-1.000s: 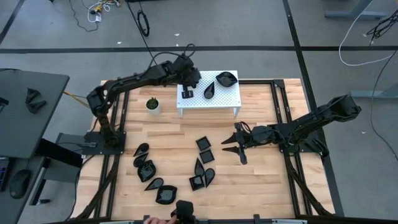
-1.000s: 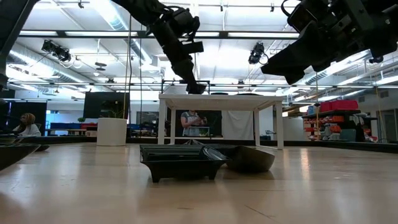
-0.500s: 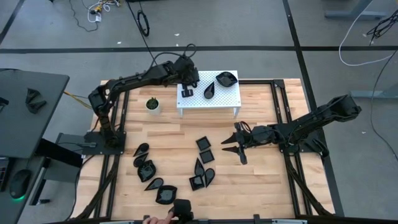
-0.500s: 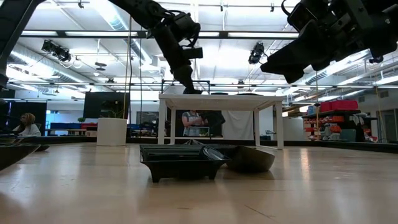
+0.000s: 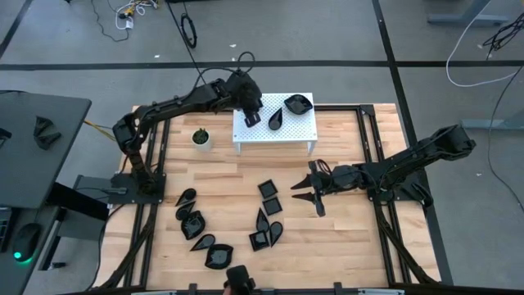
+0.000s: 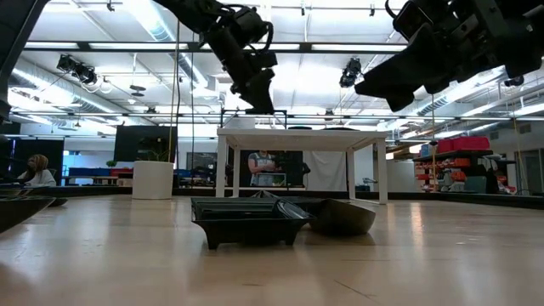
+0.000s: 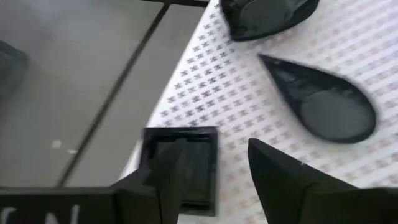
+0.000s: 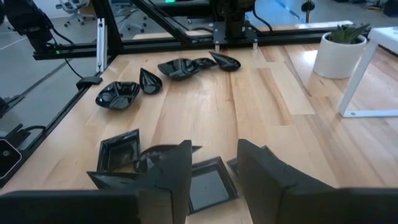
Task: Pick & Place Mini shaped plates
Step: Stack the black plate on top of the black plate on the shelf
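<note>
My left gripper [image 7: 211, 186] is open above the white perforated stand [image 5: 295, 131], near its far left corner, and shows clear of the stand top in the low view [image 6: 257, 106]. A black square plate [image 7: 186, 158] lies flat on the stand below it, partly behind one finger. A teardrop plate [image 5: 276, 119] and a leaf plate [image 5: 298, 103] also lie on the stand. My right gripper [image 5: 304, 195] is open and empty above the table, just right of two square plates [image 5: 268, 190]. Several more black plates [image 5: 202, 243] lie along the near left.
A small white pot with a green plant [image 5: 201, 138] stands left of the stand. Square plates [image 8: 208, 186] lie below my right gripper. More plates [image 5: 264, 236] cluster near the table's middle front. A dark object [image 5: 237, 283] shows at the near edge.
My left gripper has risen off the stand top and drawn slightly toward the far edge, turning a little. The square plate stays flat on the stand.
</note>
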Controlling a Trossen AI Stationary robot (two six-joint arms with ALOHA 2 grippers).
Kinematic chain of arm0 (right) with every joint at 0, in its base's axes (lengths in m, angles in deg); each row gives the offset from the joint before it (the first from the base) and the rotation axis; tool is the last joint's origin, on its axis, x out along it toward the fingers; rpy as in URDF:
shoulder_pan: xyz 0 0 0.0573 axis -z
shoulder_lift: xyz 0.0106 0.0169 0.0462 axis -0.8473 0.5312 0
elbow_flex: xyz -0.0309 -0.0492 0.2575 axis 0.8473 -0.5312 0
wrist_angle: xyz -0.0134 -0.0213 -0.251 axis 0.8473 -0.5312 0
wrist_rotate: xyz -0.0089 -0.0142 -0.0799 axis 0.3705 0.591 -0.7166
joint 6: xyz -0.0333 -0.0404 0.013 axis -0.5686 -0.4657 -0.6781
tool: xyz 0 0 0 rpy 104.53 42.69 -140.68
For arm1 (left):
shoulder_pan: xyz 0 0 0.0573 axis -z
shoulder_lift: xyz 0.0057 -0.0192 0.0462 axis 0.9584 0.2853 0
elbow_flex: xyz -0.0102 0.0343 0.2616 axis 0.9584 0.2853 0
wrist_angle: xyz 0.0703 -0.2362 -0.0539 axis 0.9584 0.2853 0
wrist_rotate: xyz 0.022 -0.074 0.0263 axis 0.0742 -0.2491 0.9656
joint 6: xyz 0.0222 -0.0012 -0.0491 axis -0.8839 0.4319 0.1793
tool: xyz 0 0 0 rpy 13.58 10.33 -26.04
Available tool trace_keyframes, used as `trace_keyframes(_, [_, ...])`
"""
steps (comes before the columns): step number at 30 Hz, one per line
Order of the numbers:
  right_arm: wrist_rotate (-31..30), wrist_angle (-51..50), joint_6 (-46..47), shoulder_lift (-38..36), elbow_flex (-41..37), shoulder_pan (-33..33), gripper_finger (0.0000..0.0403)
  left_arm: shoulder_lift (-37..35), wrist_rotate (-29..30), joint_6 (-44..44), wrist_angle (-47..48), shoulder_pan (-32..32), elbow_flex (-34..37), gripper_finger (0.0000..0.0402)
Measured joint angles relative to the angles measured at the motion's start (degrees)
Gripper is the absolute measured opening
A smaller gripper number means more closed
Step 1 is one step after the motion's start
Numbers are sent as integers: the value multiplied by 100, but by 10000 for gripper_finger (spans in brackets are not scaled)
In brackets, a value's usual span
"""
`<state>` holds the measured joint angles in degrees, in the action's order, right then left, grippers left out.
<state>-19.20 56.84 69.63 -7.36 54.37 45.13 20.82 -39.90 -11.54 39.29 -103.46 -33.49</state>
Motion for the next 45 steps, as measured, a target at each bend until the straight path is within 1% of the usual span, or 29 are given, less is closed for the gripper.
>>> trace_keyframes(3, [-1,36,-3,0,0,-1,130,129,-2,-22,-50,65,-9,171])
trace_keyframes(8, [-1,33,7,0,0,-1,130,375,296,-470,-11,122,-4,149])
trace_keyframes(12, [-1,31,7,0,0,-1,130,434,535,-786,27,138,-2,139])
trace_keyframes(17, [-1,29,3,0,0,0,130,468,949,-959,187,146,-2,138])
trace_keyframes(23, [-1,29,3,0,0,1,130,487,957,-972,495,129,-2,138])
trace_keyframes(30, [-1,28,1,0,0,-1,130,439,1495,-972,1009,129,-2,138])
trace_keyframes(37, [-1,29,1,0,0,-1,130,362,1387,-1012,1192,166,-2,137])
trace_keyframes(41, [-1,29,1,0,0,-1,130,336,891,-1107,1149,192,-2,135])
trace_keyframes(45, [-1,29,1,0,0,-1,130,336,452,-1213,990,205,-2,120])
